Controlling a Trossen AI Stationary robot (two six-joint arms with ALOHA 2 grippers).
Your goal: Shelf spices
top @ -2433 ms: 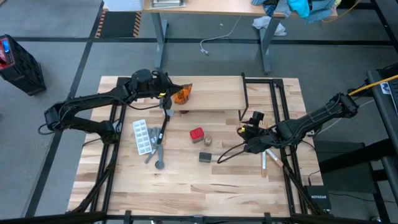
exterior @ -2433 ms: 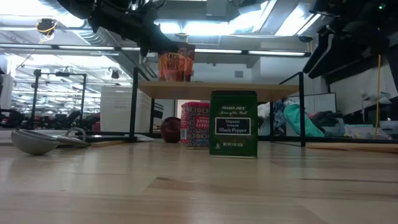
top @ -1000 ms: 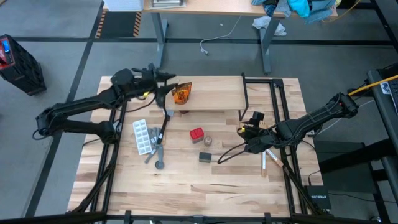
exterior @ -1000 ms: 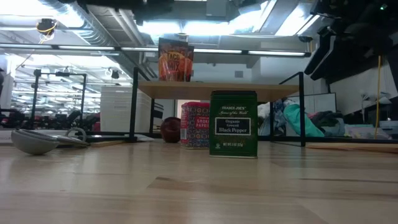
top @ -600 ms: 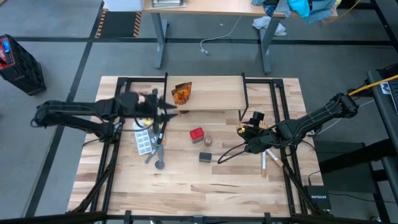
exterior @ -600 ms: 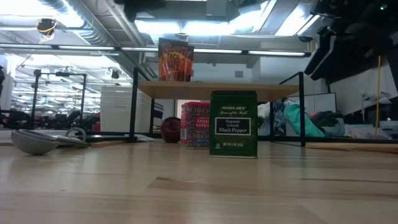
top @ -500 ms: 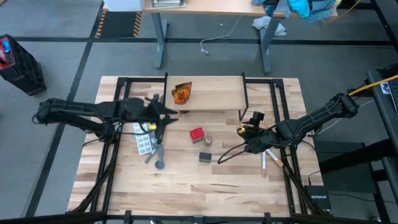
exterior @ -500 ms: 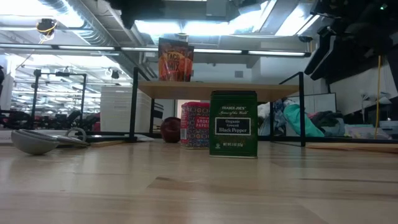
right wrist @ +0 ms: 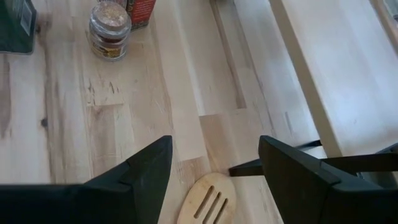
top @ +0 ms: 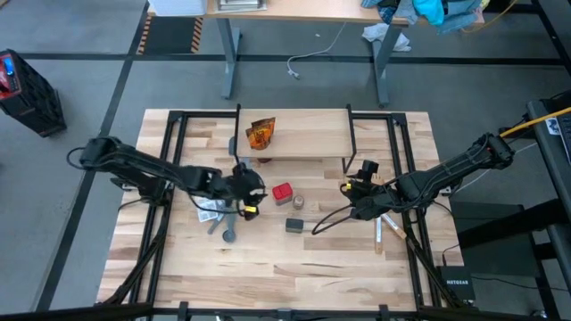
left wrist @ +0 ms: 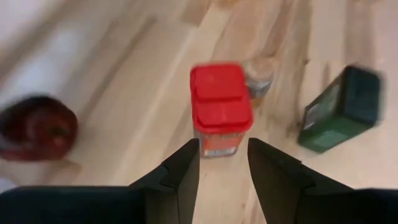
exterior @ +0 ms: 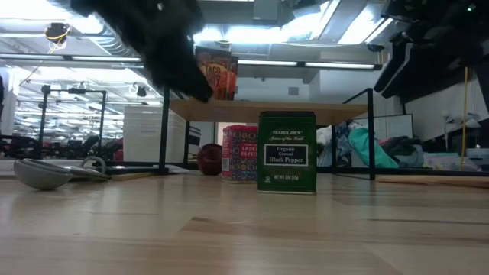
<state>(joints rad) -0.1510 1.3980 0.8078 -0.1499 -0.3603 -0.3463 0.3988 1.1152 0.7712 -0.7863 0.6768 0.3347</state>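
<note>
From the low view the left gripper [exterior: 164, 53] is a blur; its jaws stand part-open, empty, the red box [left wrist: 219, 109] at their twelve o'clock.

The right gripper [right wrist: 214, 155] waits at the bench's three o'clock side, jaws open, empty.

The bench [top: 294, 267] is pale butcher-block wood in long light and tan strips, and the shelf [top: 312, 134] is the same light wood on thin black legs. On the shelf, an orange packet [top: 260, 134] has dark print. The red box [left wrist: 220, 109] has a bright red lid and a paler label band. The dark green tin [exterior: 286, 152] carries a black label with white lettering and a gold edge. The small jar [right wrist: 110, 29] is clear, with brown-red contents. A dark red round object [left wrist: 38, 127] lies nearby. The slotted utensil [right wrist: 206, 207] is pale wood. Both arms are black; the left gripper [top: 250, 198] shows yellow markings.
</note>
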